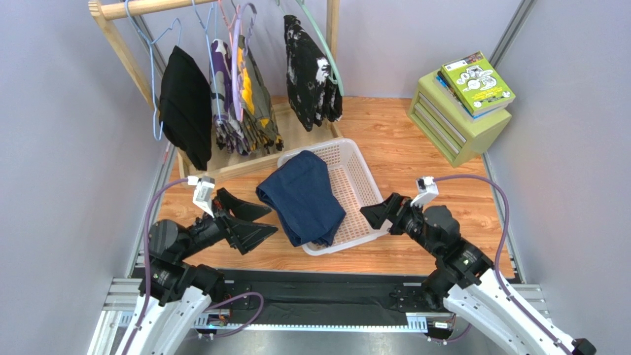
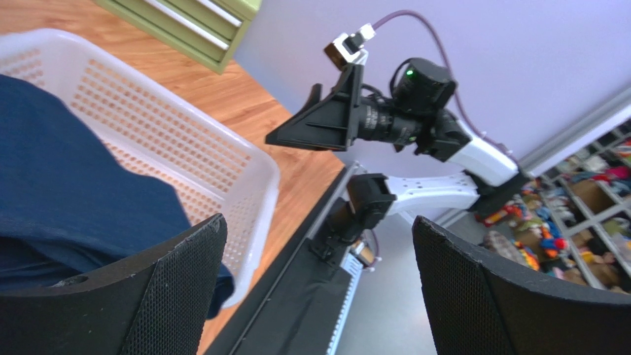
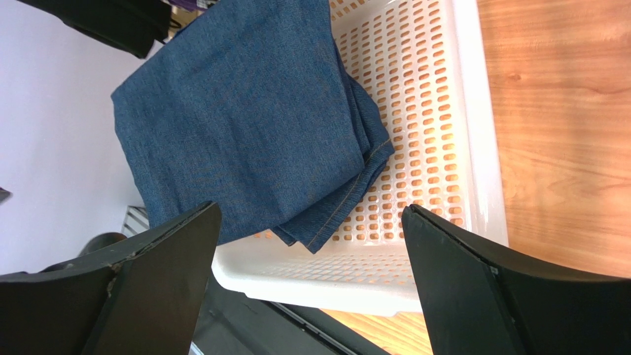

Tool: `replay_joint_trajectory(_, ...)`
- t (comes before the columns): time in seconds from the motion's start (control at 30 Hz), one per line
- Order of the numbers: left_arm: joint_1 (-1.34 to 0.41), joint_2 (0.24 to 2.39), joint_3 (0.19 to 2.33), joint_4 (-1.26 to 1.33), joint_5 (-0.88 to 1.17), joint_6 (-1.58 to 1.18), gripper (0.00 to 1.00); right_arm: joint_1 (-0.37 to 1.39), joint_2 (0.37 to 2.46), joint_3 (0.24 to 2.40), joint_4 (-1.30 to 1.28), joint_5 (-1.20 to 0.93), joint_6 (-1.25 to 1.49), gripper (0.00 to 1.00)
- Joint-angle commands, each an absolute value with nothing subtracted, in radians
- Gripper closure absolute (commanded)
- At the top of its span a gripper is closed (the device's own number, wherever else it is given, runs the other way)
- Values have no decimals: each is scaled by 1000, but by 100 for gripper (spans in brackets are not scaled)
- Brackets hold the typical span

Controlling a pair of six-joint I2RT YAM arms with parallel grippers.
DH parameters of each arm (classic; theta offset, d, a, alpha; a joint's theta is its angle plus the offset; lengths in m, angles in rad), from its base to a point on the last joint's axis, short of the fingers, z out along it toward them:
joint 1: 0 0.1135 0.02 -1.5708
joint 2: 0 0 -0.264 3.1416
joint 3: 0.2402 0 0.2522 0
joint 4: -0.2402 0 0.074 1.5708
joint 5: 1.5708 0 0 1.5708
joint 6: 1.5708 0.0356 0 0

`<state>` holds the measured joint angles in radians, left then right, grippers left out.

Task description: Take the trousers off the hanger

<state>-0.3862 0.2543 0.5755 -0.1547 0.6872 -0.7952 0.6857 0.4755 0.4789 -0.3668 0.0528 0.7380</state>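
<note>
As trousers (image 1: 302, 196) lay across the basket (image 1: 357, 181), left gripper (image 1: 271, 220) and right gripper (image 1: 368, 214) gaping empty, only retreat seemingly remained.

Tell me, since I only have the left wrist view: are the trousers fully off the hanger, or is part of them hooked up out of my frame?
Observer: They are off. The trousers lie folded across the left rim of the basket, with no hanger on them.
Operator: Where is the hanger?
Observer: The lilac hanger hangs on the wooden rail at the back, among the patterned clothes.
Operator: Is the right tool holding anything?
Observer: No. The right tool is open and empty, and it faces the basket.
</note>
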Motion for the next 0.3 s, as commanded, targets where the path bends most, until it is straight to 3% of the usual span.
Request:
replay_joint_trajectory(0.0,-388,143,465,92,758,-979,0,684,348,397,-261,101,822,0)
replay_joint_trajectory(0.27,-388,-107,220,288,730,-1167,0,684,121,307,-357,140,888,0)
